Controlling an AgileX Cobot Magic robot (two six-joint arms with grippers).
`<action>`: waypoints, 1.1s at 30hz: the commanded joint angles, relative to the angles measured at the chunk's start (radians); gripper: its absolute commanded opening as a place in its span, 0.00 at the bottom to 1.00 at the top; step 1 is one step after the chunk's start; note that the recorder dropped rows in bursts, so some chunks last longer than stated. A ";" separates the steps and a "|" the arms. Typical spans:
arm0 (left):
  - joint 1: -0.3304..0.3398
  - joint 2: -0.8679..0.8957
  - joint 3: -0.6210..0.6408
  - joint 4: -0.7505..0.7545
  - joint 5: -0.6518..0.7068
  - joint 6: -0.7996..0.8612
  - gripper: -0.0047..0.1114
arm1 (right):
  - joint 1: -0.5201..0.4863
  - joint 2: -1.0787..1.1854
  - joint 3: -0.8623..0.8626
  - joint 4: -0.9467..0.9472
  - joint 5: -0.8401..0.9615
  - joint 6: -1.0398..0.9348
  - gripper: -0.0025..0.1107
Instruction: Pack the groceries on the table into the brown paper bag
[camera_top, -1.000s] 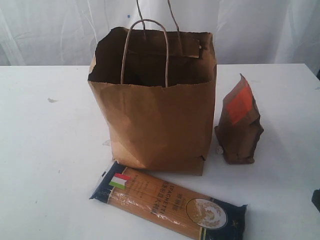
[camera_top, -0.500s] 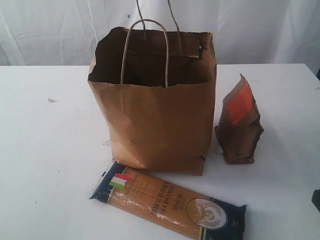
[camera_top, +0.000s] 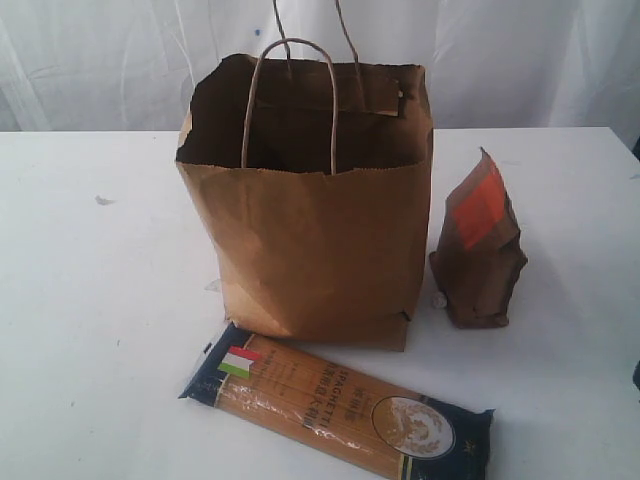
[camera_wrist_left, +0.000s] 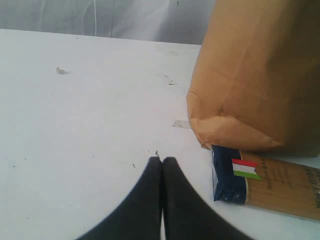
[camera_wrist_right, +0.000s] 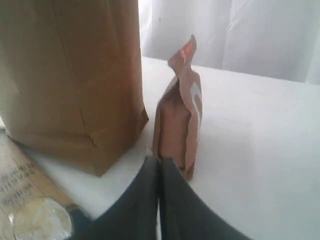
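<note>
The brown paper bag (camera_top: 310, 230) stands open and upright in the middle of the white table (camera_top: 90, 300). A long spaghetti pack (camera_top: 335, 405) lies flat in front of it. To the bag's right stands a brown-orange pouch (camera_top: 478, 250). My left gripper (camera_wrist_left: 162, 159) is shut and empty, well above bare table, a short way from the pack's dark end (camera_wrist_left: 227, 177) and the bag's corner (camera_wrist_left: 260, 75). My right gripper (camera_wrist_right: 160, 159) is shut and empty, pointing at the foot of the pouch (camera_wrist_right: 180, 120), beside the bag (camera_wrist_right: 70, 75). Neither gripper shows in the exterior view.
A tiny foil ball (camera_top: 438, 298) lies at the pouch's base, between pouch and bag. A small scrap (camera_top: 104, 200) sits on the table at the far left. White curtains hang behind the table.
A dark sliver of the right arm at the exterior view's right edge has shrunk and shifted upward. The bag, the pouch and the spaghetti pack have not moved.
</note>
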 joint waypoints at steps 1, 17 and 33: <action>0.001 -0.005 0.003 -0.011 -0.003 -0.002 0.04 | -0.003 -0.006 0.002 0.180 -0.194 0.067 0.02; 0.001 -0.005 0.003 -0.011 -0.003 -0.002 0.04 | -0.003 -0.006 0.002 0.217 -0.371 0.119 0.02; 0.001 -0.005 0.003 -0.011 -0.003 -0.002 0.04 | -0.003 0.119 -0.499 0.207 0.508 -0.147 0.02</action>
